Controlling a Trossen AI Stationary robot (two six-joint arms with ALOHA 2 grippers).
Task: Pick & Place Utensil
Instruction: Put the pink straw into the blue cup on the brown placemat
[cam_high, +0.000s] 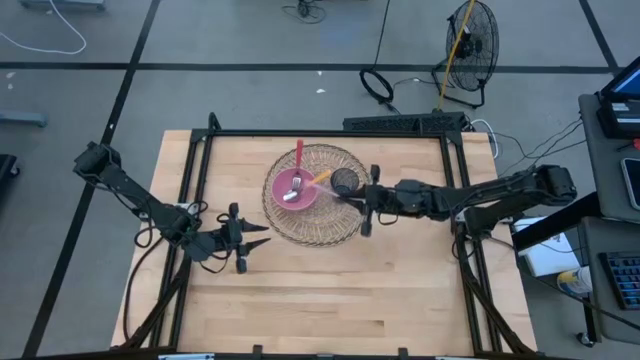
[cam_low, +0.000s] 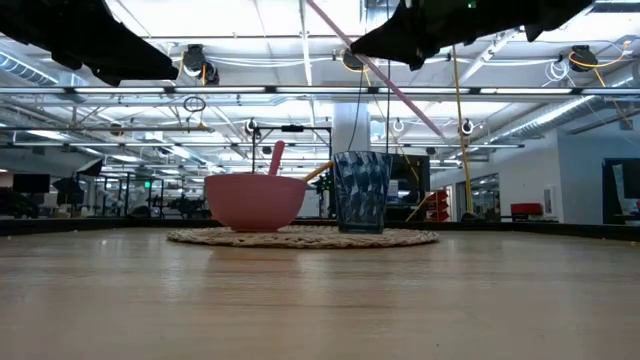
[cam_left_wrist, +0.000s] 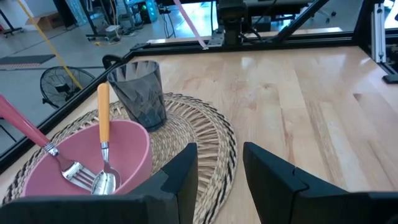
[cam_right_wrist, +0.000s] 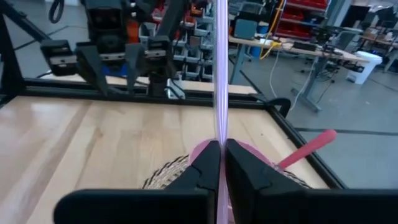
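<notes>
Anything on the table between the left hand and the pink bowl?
Only bare wood, then the woven mat's edge; the left hand faces the pink bowl unobstructed in the left wrist view.

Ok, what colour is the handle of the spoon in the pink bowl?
Orange. The spoon's handle shows best in the left wrist view, leaning in the bowl.

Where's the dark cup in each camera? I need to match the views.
High view: dark cup near centre, just right of the pink bowl.
Low view: dark cup at centre, right of the pink bowl.
Left wrist view: dark cup stands beyond the pink bowl.
Right wrist view: not in it.
Shared landmark: the woven mat under the cup.
</notes>
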